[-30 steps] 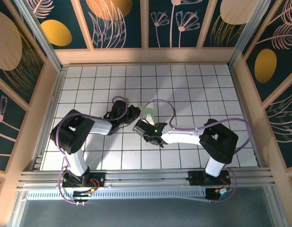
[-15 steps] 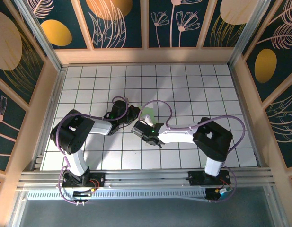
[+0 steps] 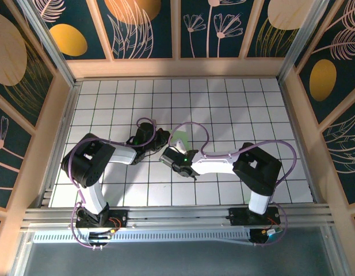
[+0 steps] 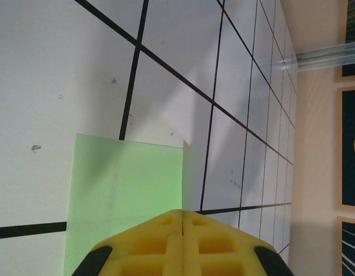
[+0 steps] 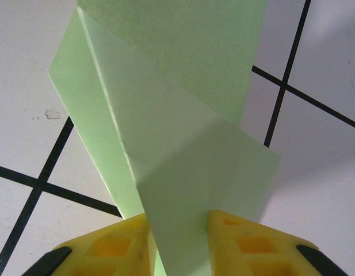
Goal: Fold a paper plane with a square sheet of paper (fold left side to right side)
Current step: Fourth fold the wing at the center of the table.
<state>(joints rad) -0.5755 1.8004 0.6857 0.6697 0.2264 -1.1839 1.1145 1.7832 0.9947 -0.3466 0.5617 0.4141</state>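
Movement over the last second belongs to the right arm. From above, its elbow has swung toward 9 o'clock, and the right hand [image 3: 172, 152] has crept closer to the left hand [image 3: 160, 139] near the middle of the worktop [image 3: 235, 103]. A pale green corner of the sheet of paper [image 3: 181, 138] stands up at the right hand's 1 o'clock. That looks like a grip being taken on a raised flap, so the fold is under way but not yet laid over.

Left wrist view: the left hand's yellow fingers [image 4: 148, 244] sit pressed together at 6 o'clock with nothing between them. The sheet lies flat beyond them toward 12 o'clock. They seem to pin it down, though the contact itself is hidden.

Right wrist view: the fingers [image 5: 246, 247] flank a lifted flap running from 6 toward 12 o'clock, and they stand closer than a second ago. Whether they already bite the paper I cannot tell.
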